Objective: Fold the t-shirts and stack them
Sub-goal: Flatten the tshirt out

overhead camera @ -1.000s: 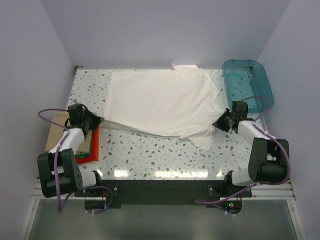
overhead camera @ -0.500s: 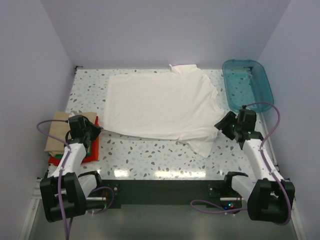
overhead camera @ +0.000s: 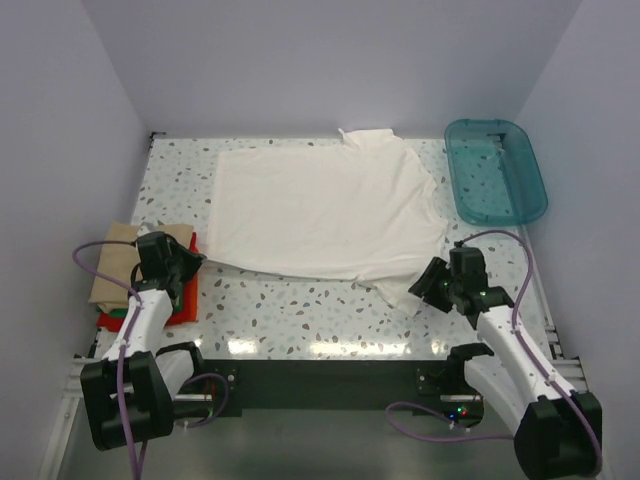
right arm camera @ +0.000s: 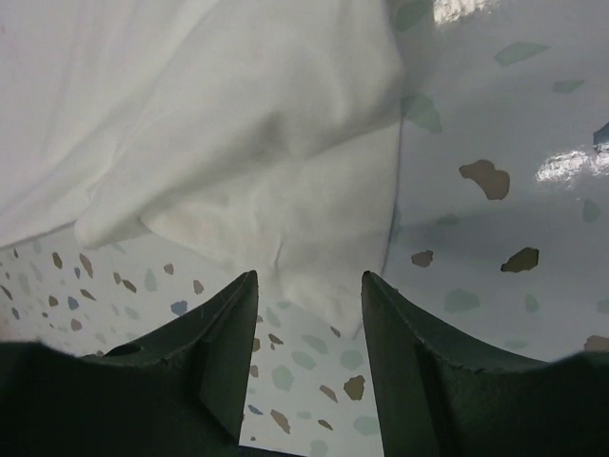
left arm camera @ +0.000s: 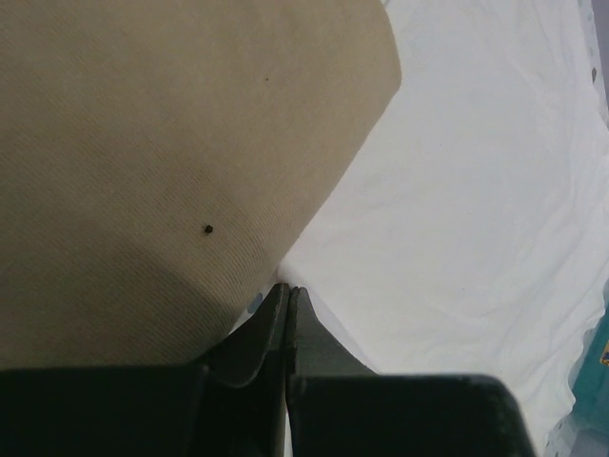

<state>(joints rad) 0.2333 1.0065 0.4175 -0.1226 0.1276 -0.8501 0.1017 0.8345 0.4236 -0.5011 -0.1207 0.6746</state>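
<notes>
table (overhead camera: 300, 312): speckled top, everything sits on it
white shirt (overhead camera: 320, 210): spread flat mid-table, mostly smooth; a loose flap (overhead camera: 402, 288) hangs off its near-right corner
bin (overhead camera: 497, 175): teal, far right, just beside the shirt's right edge
folded stack (overhead camera: 112, 268): tan shirt on top, red shirt (overhead camera: 186, 298) and a sliver of green under it; near left, touching the white shirt's near-left corner
right gripper (overhead camera: 428, 286): jaws partly open, holding nothing, low over the table with the flap's edge just ahead of the tips
left gripper (overhead camera: 193, 262): jaws pressed together at the shirt's near-left corner, seems to pinch the hem; sits over the stack
step: probably getting both near corners held for the first fold
how: slide the right gripper onto the flap edge and close firmly; lift both corners evenly, keep the hem taut, don't drag the stack
</notes>
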